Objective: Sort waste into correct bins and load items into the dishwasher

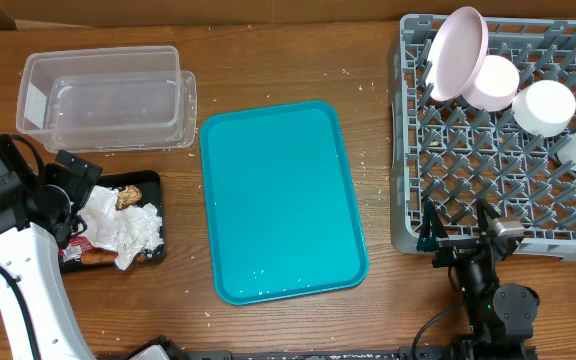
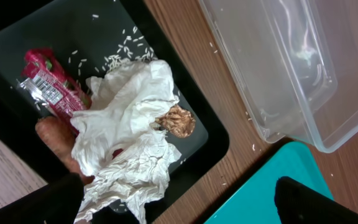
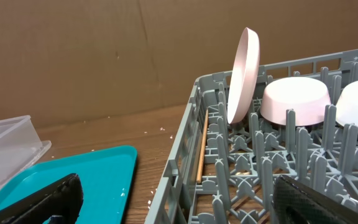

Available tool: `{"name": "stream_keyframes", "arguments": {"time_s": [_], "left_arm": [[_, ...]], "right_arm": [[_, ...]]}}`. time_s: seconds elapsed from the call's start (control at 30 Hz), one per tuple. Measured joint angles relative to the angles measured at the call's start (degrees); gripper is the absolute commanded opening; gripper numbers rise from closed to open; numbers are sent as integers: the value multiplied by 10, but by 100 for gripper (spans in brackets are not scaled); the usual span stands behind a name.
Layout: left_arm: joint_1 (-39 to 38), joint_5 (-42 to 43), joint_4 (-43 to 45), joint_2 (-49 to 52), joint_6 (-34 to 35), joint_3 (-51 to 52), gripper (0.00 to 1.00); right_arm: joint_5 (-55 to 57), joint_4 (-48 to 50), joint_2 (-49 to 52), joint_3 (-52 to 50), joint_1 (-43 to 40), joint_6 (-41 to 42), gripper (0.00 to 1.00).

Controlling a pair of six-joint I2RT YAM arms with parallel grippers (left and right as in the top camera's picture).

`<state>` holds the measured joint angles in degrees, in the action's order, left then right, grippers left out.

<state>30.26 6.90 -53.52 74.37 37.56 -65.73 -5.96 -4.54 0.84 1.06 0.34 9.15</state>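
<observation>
Left gripper (image 2: 179, 200) open, empty, over the black tray (image 1: 154, 180) at the table's left edge, which holds napkins (image 1: 128, 225), wrapper (image 2: 48, 87), carrot (image 2: 55, 140) and food bit (image 2: 178, 121). Teal tray (image 1: 278, 200) is bare. The rack (image 1: 468, 190) at the right edge holds plate (image 1: 458, 55), cups (image 1: 546, 105) and stick (image 3: 201, 155). Right gripper (image 1: 460, 225) open, empty, at its near edge; task looks unfinished.

This looks like a robotics lab bench dressed up as a mock dish-clearing station. A white robot arm (image 1: 28, 290) and a black robot arm (image 1: 488, 290) with trailing cables (image 1: 438, 325) stand at the near edge of a wood-grain surface (image 1: 378, 60), and a plain brown board (image 3: 104, 56) rises beyond it as a backdrop. The props are kitchen ones: a grey catering dish rack (image 1: 404, 150) holding pale dishes (image 1: 548, 105) at the right edge, a teal tray (image 1: 278, 200) mid-surface, a clear plastic container (image 1: 103, 100) at the far left corner, and a black tray (image 1: 143, 178) of crumpled napkins (image 1: 128, 230) near the left edge.
</observation>
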Motion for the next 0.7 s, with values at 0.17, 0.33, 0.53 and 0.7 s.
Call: {"name": "stream_keyframes", "arguments": {"time_s": [0.17, 0.33, 0.53, 0.7], "left_arm": [[0, 0, -62, 0, 0, 0, 100], [-14, 0, -61, -14, -5, 10, 100], [-162, -9, 212, -200, -132, 216, 100], [-214, -7, 397, -354, -172, 407, 100]], "right_arm": [[0, 0, 0, 0, 0, 0, 100], [0, -1, 0, 0, 0, 0, 100], [0, -1, -1, 0, 0, 0, 100], [0, -1, -2, 0, 0, 0, 100]]}}
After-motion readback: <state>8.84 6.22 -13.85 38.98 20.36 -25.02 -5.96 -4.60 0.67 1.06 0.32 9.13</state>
